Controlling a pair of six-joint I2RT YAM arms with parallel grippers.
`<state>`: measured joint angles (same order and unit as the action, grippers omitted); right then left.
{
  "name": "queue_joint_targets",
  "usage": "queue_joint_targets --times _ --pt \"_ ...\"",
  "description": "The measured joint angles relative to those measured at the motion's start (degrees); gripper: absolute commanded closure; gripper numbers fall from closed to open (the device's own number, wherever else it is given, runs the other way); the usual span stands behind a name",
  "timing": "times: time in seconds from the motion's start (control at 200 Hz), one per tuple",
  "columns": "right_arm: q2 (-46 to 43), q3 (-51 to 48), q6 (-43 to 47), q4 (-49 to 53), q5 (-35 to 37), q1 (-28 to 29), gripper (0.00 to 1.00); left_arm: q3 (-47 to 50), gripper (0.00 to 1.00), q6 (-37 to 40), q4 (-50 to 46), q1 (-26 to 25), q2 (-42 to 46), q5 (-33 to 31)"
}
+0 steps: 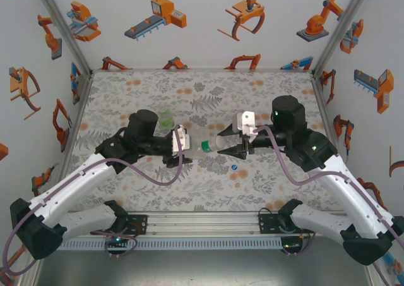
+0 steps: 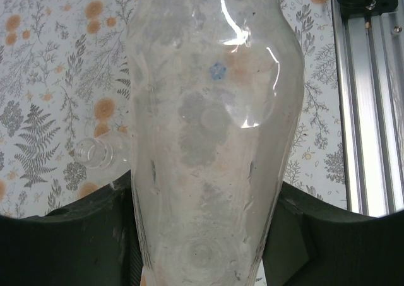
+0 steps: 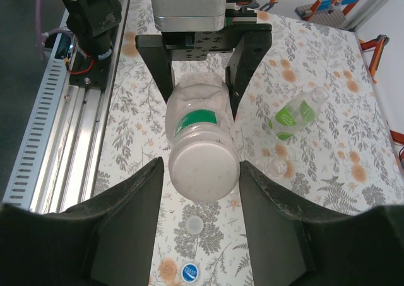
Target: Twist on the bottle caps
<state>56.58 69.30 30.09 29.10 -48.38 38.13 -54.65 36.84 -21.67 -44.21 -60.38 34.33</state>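
My left gripper (image 1: 182, 142) is shut on the base end of the clear bottle with a green band (image 1: 206, 146) and holds it tilted above the table. In the left wrist view the bottle's body (image 2: 208, 141) runs away from that gripper (image 2: 202, 242). A wide pale cap (image 3: 203, 169) sits on the bottle's mouth, facing the right wrist camera. My right gripper (image 3: 201, 175) is open, its fingers (image 3: 136, 210) standing close on either side of this cap with a thin gap on the left. On the table below lie a small pale cap (image 3: 194, 225) and a blue cap (image 3: 189, 272).
A translucent green bottle (image 3: 293, 115) lies on the table beyond the held one, with a small clear bottle (image 3: 276, 167) beside it. The aluminium rail (image 2: 369, 96) runs along the near table edge. White walls close in the sides and back.
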Motion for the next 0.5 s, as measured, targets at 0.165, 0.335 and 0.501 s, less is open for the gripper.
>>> queue_joint_targets --times 0.165,0.335,0.501 --pt "0.2 0.0 0.0 -0.2 0.3 0.1 0.63 0.0 1.0 0.0 -0.2 0.0 0.0 0.0" --pt "0.2 0.0 0.0 -0.2 1.2 0.3 0.8 0.0 1.0 0.4 -0.2 0.0 0.0 -0.3" --pt "0.2 -0.3 -4.3 -1.6 3.1 0.5 1.0 0.0 1.0 0.4 -0.1 0.0 0.0 -1.6"
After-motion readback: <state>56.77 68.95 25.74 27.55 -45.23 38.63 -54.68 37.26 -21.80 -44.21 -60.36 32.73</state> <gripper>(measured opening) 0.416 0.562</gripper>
